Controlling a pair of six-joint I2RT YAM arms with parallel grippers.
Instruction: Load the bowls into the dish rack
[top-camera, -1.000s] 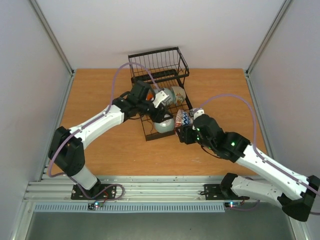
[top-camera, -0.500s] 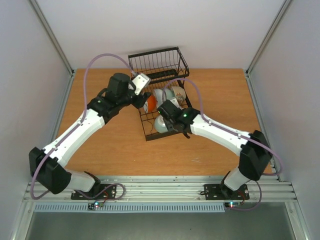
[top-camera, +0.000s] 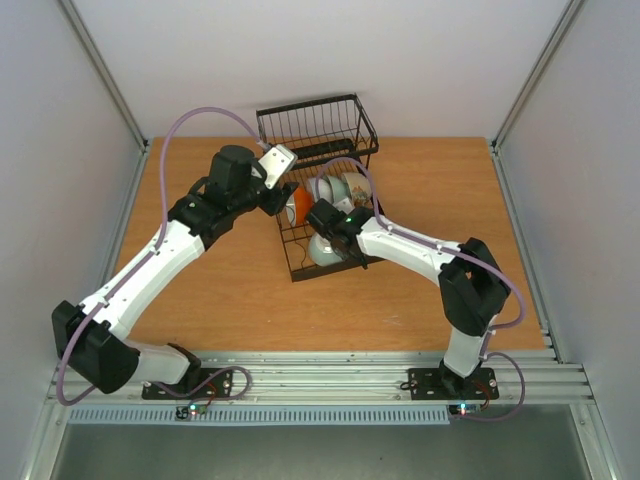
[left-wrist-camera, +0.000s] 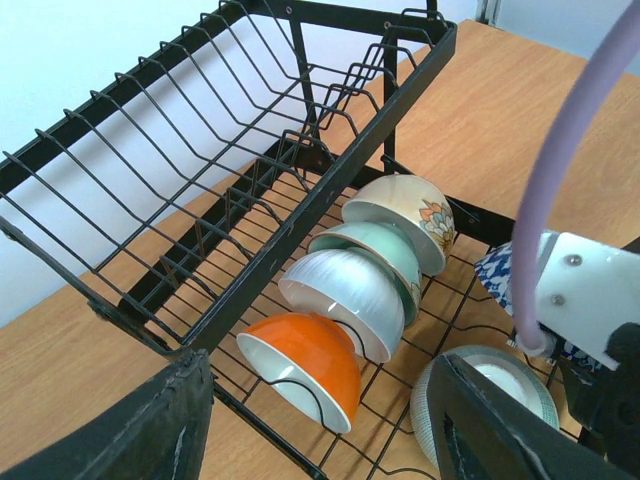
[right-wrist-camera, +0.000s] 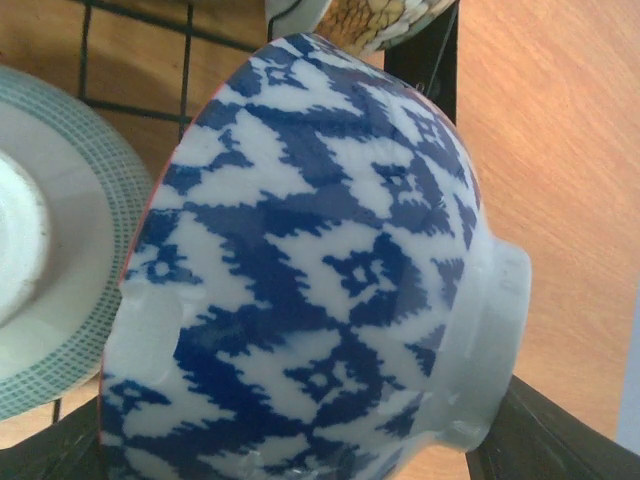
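The black wire dish rack stands at the back middle of the table. In the left wrist view the rack holds a row of bowls on edge: orange, ribbed white, pale green and cream. A green-rimmed bowl lies flat in the rack. My left gripper is open and empty, just above the orange bowl. My right gripper is over the rack, shut on the blue-and-white bowl, which it holds on edge beside the green-rimmed bowl.
The taller basket section rises behind the bowl row. The rack's black end bar is right behind the held bowl. The arms' purple cables loop above the rack. Bare wooden table lies to either side.
My right arm has swung left from beside the rack to over it, carrying the blue-and-white bowl. My left gripper has pulled back from inside the rack to its left edge.
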